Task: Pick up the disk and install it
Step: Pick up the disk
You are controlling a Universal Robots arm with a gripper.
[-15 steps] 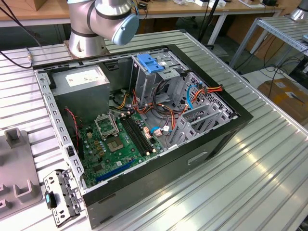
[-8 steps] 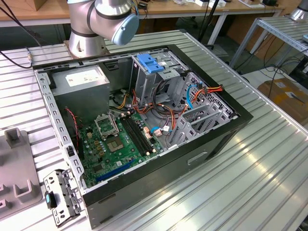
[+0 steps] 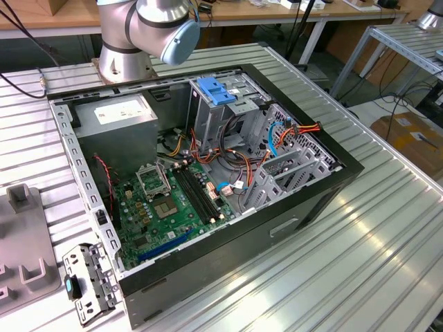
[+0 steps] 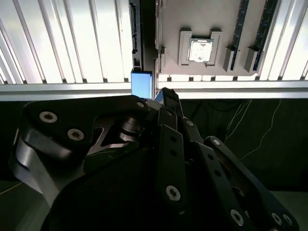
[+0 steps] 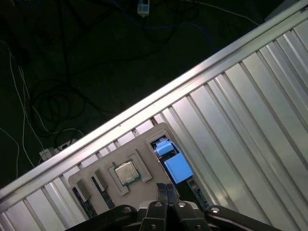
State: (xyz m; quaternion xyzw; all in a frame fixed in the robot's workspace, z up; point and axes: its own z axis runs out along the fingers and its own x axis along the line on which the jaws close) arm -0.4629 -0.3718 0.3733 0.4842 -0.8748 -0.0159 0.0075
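In both wrist views my gripper (image 4: pixel 163 92) (image 5: pixel 166 186) hangs high above a grey holder tray (image 5: pixel 144 137) on the ribbed table, fingers pressed together with nothing between them. A dark slot along the tray's edge holds a narrow upright part with a pale blue face (image 5: pixel 178 168) (image 4: pixel 142 84), which I take to be the disk standing on edge; most of it is hidden in the slot. The gripper's tips point just beside that blue face. In the exterior view the open computer case (image 3: pixel 332 180) lies on the table, its drive cage topped by a blue latch piece (image 3: pixel 218 91).
The tray (image 3: pixel 21 242) also carries a processor chip (image 5: pixel 126 172) and memory sticks (image 5: pixel 82 197). Inside the case are a power-supply box (image 3: pixel 114 114), a green motherboard (image 3: pixel 173 204) and loose cables. A metal bracket (image 3: pixel 86 283) lies beside the case. The table edge (image 4: pixel 154 87) drops to a dark floor.
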